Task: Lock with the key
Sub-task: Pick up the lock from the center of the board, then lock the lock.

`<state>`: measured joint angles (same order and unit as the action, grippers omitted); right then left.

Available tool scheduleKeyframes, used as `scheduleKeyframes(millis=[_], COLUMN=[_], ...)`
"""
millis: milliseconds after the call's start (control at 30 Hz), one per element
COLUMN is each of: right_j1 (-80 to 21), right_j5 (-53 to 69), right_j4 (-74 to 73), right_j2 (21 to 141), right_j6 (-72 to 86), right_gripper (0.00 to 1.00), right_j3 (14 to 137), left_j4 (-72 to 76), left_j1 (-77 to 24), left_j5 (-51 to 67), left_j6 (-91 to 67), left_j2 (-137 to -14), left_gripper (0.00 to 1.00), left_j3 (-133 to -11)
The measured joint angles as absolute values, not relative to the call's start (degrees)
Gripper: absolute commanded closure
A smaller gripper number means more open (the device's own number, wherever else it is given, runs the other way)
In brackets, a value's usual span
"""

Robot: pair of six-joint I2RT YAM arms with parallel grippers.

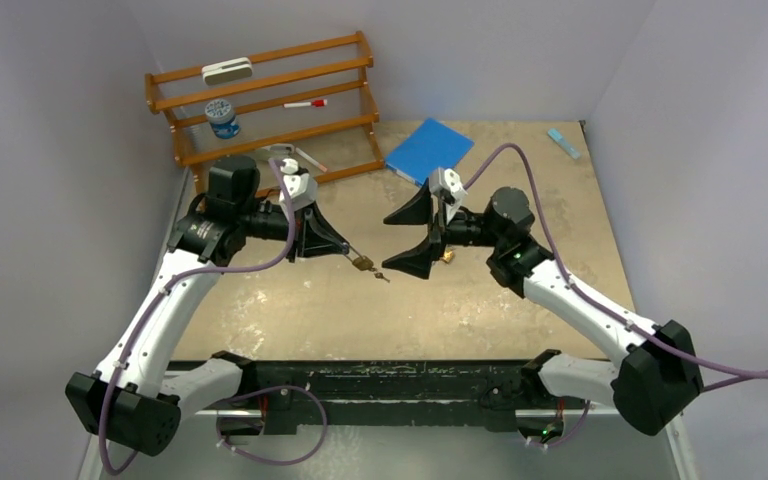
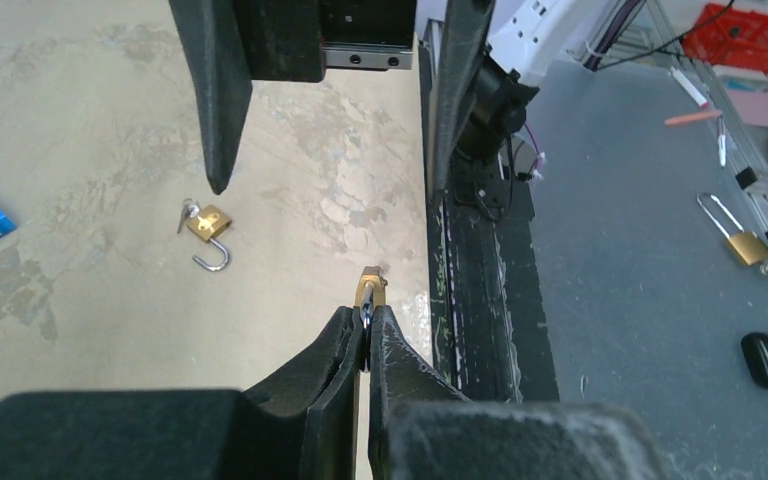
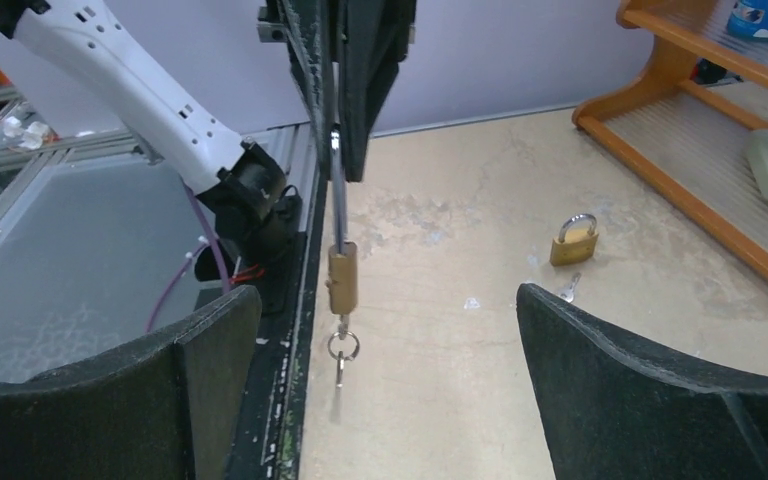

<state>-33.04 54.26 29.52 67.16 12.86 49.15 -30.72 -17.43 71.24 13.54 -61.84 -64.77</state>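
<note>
Left station: the left gripper [image 1: 348, 250] is clamped on the shackle of the brass padlock [image 1: 363, 264], which I see held between the two arms. The key [image 1: 381, 275] projects from the padlock's free end. Right station: the right gripper [image 1: 388, 243] stands wide apart, holding nothing. A second padlock [image 3: 574, 243] lies on the table [image 1: 290, 300] just beside it.
</note>
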Motion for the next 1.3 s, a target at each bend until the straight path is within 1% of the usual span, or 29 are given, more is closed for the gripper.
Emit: scheduleKeyframes(millis=[100,267,533,767,833,933,1000,1133,1300], right_j1=[-33.04,-33.04,-34.63,-35.24,-35.29,-35.59,-35.79,-36.01,-35.99], right_j5=[53.36,52.25,48.53,45.82,45.78,45.87,45.93,45.89,45.45], right_j4=[39.7,49.74,56.51,66.24,69.45,73.08,74.28,77.14,83.35], right_j2=[68.4,71.11,71.24,72.47,73.71,75.88,77.14,78.94,80.34], right_j6=[16.03,19.51,20.67,23.57,24.62,25.76,26.22,27.46,30.15], right_gripper=[0.01,0.02,0.04,0.04,0.04,0.06,0.07,0.07,0.07], right_j3=[44.38,42.98,41.91,38.28,38.11,38.24,38.57,39.4,39.53], left_j4=[-36.82,-41.76,-43.55,-41.8,-37.5,-18.26,-10.35,1.02,11.9], left_j1=[-17.43,-17.43,-17.43,-17.43,-17.47,-17.72,-17.69,-17.76,-17.76], left_j5=[71.68,71.68,70.08,69.38,67.26,60.18,57.12,53.04,51.24], left_j6=[19.27,23.29,24.86,24.1,19.51,3.66,-3.86,-13.37,-21.58], left_j2=[-62.57,-62.61,-62.61,-62.78,-62.72,-60.27,-58.92,-58.94,-58.98], left_gripper=[1.0,1.0,1.0,1.0,1.0,1.0,1.0,1.0,1.0], left_j3=[-66.0,-66.17,-69.3,-71.29,-71.2,-65.67,-62.96,-62.89,-62.89])
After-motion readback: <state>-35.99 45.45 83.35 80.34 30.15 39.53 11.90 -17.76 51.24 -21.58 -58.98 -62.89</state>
